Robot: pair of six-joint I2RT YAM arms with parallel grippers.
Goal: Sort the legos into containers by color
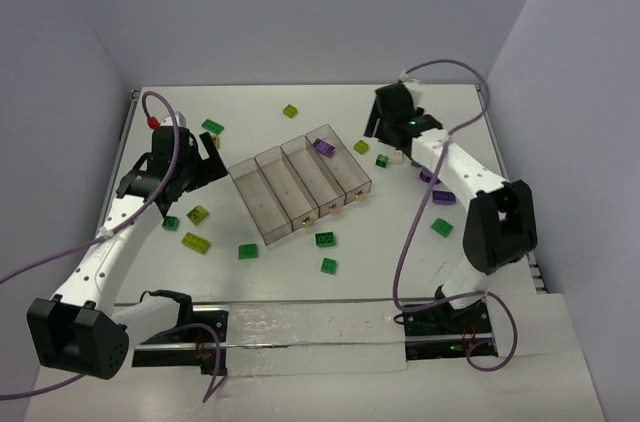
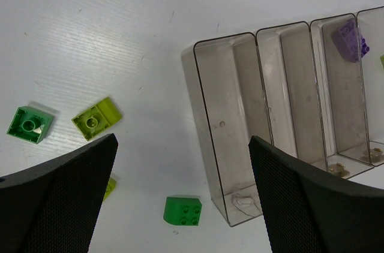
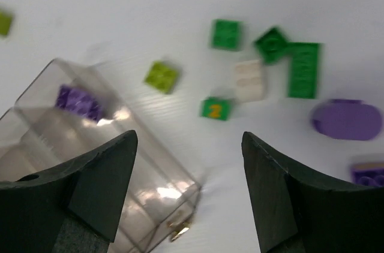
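One purple brick (image 1: 323,146) sits in the tray (image 1: 249,204); other legos (image 1: 325,239) litter the bench (image 1: 260,107); left claw (image 2: 183,142) and right claw (image 3: 189,139) gape empty.

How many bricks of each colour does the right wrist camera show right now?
green bricks: 4
yellow-green bricks: 2
purple bricks: 3, one inside the tray
white brick: 1
total: 10

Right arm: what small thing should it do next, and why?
Probably swing its open, empty end effector over the rounded purple lego and lower onto it. One purple lego already lies in the end compartment of the containers, and this matching piece sits loose close by, off to one side of the end effector.
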